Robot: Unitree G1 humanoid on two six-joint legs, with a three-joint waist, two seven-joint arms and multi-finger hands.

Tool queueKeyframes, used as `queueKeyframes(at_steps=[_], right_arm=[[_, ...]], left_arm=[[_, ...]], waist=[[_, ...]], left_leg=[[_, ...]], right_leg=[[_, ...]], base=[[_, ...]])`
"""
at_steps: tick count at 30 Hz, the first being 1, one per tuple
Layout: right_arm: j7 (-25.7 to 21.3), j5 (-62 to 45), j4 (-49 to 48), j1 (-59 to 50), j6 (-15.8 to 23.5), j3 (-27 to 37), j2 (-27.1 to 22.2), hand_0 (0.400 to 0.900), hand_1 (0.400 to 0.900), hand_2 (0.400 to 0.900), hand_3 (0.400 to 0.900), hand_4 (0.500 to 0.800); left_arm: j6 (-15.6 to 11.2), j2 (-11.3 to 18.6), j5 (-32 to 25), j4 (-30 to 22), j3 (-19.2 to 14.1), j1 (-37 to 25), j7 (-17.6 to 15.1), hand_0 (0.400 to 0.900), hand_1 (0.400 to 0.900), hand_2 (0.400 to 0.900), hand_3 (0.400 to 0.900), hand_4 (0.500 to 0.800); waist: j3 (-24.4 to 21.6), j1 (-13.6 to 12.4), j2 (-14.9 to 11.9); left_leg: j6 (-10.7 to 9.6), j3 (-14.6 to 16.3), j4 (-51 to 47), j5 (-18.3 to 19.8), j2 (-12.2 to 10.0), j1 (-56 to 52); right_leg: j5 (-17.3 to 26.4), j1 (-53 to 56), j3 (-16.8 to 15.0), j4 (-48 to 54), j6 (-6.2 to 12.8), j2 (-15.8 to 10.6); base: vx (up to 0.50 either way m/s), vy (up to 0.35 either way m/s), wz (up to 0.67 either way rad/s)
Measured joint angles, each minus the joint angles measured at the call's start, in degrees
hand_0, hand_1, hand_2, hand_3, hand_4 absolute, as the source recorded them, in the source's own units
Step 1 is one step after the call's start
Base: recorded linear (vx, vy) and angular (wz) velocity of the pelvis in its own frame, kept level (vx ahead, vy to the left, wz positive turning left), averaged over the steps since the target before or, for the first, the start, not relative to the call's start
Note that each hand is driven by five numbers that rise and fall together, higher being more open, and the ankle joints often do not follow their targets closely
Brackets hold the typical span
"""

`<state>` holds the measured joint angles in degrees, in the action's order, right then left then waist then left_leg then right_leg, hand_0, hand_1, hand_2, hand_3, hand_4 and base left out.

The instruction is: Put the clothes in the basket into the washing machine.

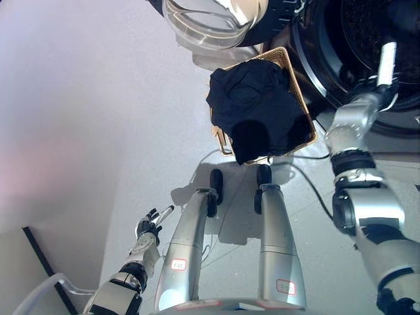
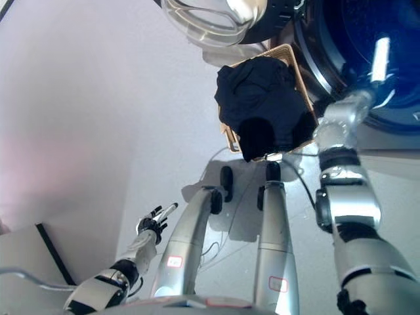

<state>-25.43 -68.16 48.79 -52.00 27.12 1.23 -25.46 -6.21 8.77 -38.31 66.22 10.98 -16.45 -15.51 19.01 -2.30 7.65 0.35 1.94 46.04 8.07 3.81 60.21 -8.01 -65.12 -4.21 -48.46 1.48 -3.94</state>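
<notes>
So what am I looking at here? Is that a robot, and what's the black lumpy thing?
Yes, it's a robot, and both pictures come from cameras on its head, like two eyes looking down. The black lump is clothes piled in a woven basket on the floor. Beside it stands the washing machine with its round clear door swung open. The robot's right arm reaches into the machine's opening, and its right hand is still partly in sight. Its left hand hangs low at the side with straight fingers, holding nothing.
</notes>
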Motion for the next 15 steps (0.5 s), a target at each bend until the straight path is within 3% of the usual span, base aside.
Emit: queueKeyframes(at_steps=[3,7,12,15], right_arm=[[0.64,6.04,-4.12,8.77,-2.29,-1.21,3.75,0.9,0.9,0.9,0.9,0.8],[0.82,22.78,-6.7,21.88,-7.43,-8.17,4.89,0.9,0.9,0.9,0.9,0.8],[1.91,46.88,1.88,32.3,-16.03,-15.39,5.12,0.9,0.9,0.9,0.9,0.8],[2.79,55.41,12.23,36.54,-18.34,-17.2,7.5,0.9,0.9,0.9,0.9,0.8]], left_arm=[[0.77,-0.26,0.02,0.75,-2.58,0.0,0.09,0.9,0.9,0.9,0.9,0.8],[1.02,-0.3,0.1,1.58,-5.31,0.21,0.21,0.9,0.9,0.9,0.9,0.8],[1.09,0.02,2.87,4.08,-6.71,0.85,2.13,0.9,0.9,0.9,0.9,0.8],[1.14,0.79,6.13,5.22,-6.73,1.7,2.43,0.9,0.9,0.9,0.9,0.8]], waist=[[0.2,0.68,-0.85],[1.2,1.96,-3.55],[1.03,2.65,-7.52],[0.1,2.38,-9.13]], left_leg=[[0.5,-0.07,-0.48,0.3,-0.79,-1.46],[0.45,-0.59,-4.34,0.28,-0.96,-8.68],[0.74,-1.41,-13.47,-1.36,-1.76,-22.22],[1.05,-2.14,-21.27,-2.79,-1.62,-33.14]], right_leg=[[0.67,2.13,0.29,2.23,0.35,0.74],[1.49,10.11,0.97,7.32,0.72,0.81],[5.36,25.95,3.32,20.83,1.22,0.68],[8.14,38.6,4.65,31.5,1.83,0.53]], base=[[0.0,0.076,-0.1],[0.03,0.079,-0.05],[0.09,0.072,0.03],[0.09,0.053,0.12]])
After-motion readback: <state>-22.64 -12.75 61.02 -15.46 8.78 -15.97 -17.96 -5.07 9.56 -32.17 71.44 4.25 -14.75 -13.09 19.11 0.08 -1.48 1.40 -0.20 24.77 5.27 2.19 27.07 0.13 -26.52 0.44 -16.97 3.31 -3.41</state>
